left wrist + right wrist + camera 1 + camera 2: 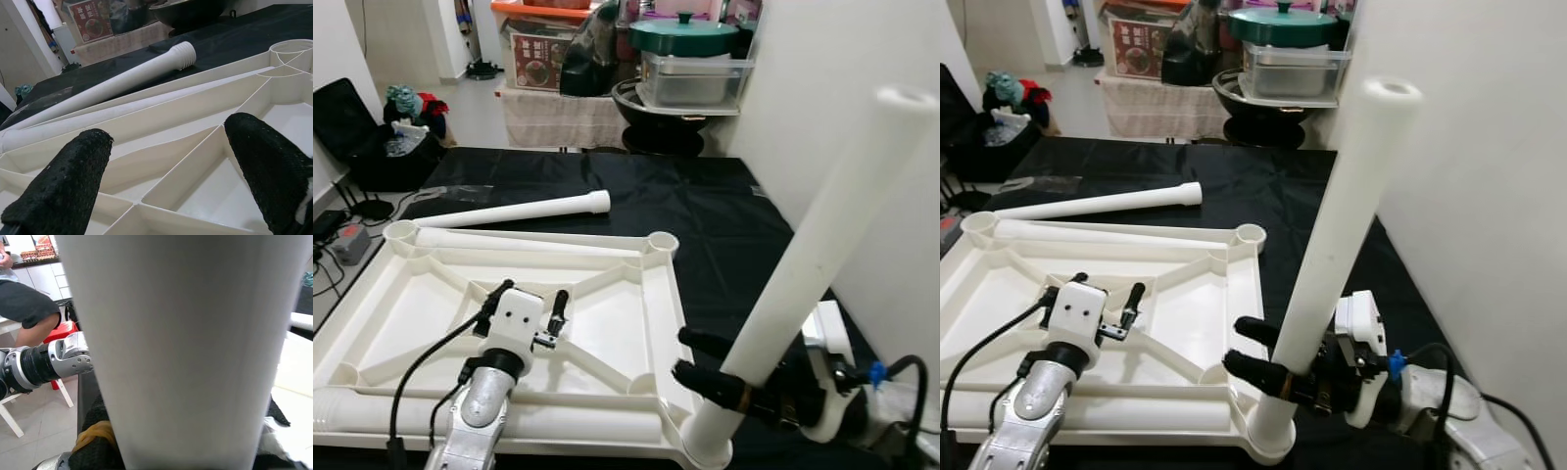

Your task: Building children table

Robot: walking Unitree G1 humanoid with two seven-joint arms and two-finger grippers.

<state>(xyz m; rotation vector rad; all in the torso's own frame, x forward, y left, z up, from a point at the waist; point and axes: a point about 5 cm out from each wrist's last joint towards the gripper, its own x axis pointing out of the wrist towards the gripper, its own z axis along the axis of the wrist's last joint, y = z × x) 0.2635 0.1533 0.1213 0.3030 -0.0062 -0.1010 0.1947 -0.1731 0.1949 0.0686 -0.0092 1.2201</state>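
Note:
An upside-down white plastic tabletop (421, 294) lies on the black cloth, ribbed underside up, with round sockets at its corners. A long white table leg (803, 264) stands tilted in the near right corner socket (705, 452); my right gripper (690, 357) is shut on its lower part, and the leg (181, 347) fills the right wrist view. My left gripper (524, 302) hovers open over the ribs near the tabletop's middle, its fingers (63, 186) apart over a rib. One loose leg (509, 211) lies on the cloth beyond the tabletop, another leg (509, 421) along its near edge.
A white wall (862, 117) rises close on the right. Behind the table stand a cloth-covered stand with a bin and a green-lidded pot (683, 34). A black bag (362, 137) and cables lie on the floor at left. A seated person's leg (29, 318) appears in the right wrist view.

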